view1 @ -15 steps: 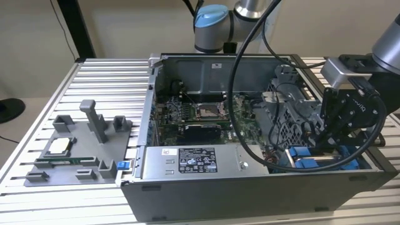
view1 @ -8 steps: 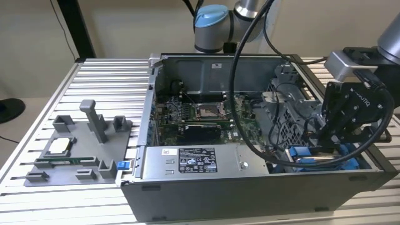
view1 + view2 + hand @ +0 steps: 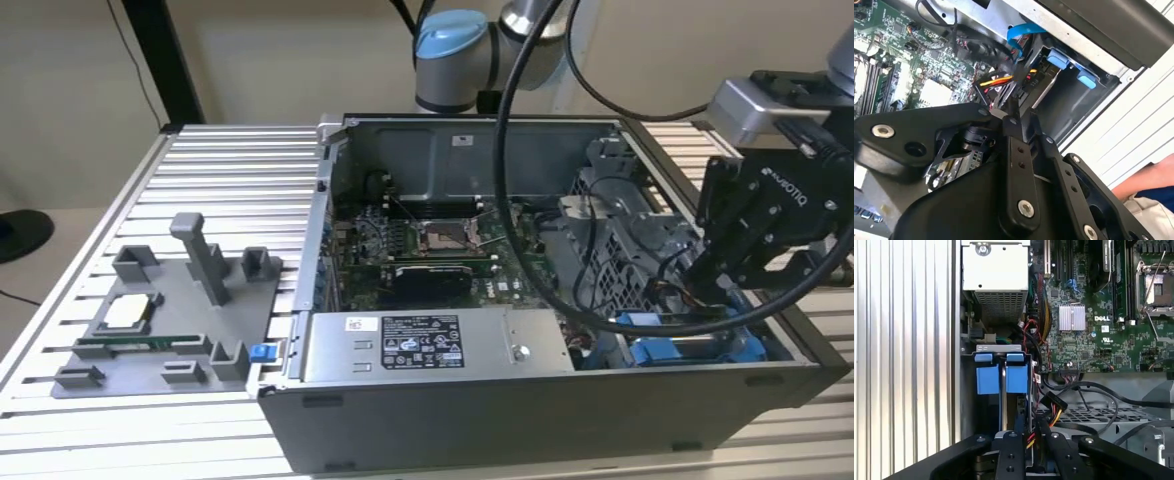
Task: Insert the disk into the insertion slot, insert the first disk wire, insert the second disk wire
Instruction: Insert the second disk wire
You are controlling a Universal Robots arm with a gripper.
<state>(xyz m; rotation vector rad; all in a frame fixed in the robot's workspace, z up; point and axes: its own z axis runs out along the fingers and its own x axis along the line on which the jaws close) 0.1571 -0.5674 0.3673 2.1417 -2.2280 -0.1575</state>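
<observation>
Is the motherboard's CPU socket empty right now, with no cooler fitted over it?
Yes, in the exterior view the CPU socket sits bare on the motherboard, uncovered.

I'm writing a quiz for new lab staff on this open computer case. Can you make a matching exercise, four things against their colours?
Things:
1. power supply box
2. motherboard
3. tabs at the insertion slot
4. gripper

Colours:
A. bright blue
B. black
C. silver with a white label
D. green

Pairs: 1-C, 2-D, 3-A, 4-B
</observation>
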